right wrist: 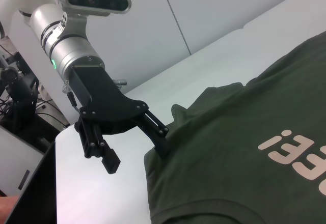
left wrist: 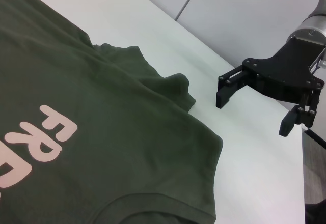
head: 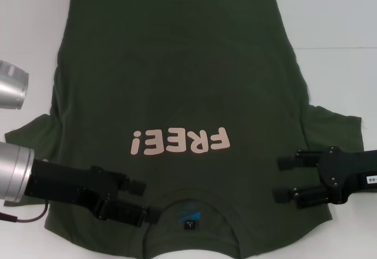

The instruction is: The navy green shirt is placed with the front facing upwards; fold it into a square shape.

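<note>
On the white bench [head: 341,23] before you, the navy green shirt [head: 177,82] lies spread flat, front up, its pink "FREE!" lettering [head: 179,142] and collar [head: 191,209] nearest the robot. Your left end effector [head: 146,200] hovers at the shoulder beside the collar, fingers spread, holding nothing. Your right end effector [head: 281,178] sits over the opposite shoulder, likewise open and empty.

A: The light looks even and bright, from overhead; the white tabletop [head: 341,23] is nearly washed out in the head view.

B: Shadows?

A: Soft ones only, in the folds of the navy green shirt [head: 177,82]. The silver arm housing [head: 12,85] glares a little.

B: Focus?

A: The close cloth in the left wrist view is slightly soft.
</note>
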`<control>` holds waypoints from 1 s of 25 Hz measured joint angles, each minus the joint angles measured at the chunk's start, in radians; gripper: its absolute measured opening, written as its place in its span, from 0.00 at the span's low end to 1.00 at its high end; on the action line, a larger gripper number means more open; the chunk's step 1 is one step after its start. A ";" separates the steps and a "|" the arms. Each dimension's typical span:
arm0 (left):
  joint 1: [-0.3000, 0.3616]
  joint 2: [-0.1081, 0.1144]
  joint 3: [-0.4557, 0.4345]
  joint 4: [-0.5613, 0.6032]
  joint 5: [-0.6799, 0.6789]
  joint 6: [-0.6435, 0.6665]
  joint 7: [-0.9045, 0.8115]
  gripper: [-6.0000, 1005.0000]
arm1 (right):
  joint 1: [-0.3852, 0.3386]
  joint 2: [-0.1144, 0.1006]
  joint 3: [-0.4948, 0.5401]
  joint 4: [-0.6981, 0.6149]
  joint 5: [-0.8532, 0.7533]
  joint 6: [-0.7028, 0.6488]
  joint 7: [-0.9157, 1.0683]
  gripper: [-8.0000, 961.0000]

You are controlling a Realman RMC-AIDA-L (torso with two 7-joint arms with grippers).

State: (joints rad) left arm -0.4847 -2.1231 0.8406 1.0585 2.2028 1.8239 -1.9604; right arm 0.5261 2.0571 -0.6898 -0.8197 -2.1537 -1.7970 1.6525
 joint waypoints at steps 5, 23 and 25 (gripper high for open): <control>0.000 0.000 0.000 0.000 0.000 0.000 0.000 0.88 | 0.000 0.000 0.000 0.001 0.000 0.000 0.000 0.96; 0.000 0.002 -0.001 0.000 0.000 0.000 0.000 0.88 | 0.000 -0.001 0.001 0.001 0.000 0.005 0.000 0.96; 0.000 0.002 -0.005 0.000 0.000 0.000 0.000 0.88 | 0.000 -0.001 0.004 0.001 0.000 0.006 0.003 0.96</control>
State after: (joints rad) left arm -0.4847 -2.1210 0.8351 1.0584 2.2024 1.8240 -1.9604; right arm 0.5261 2.0556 -0.6858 -0.8189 -2.1536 -1.7911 1.6557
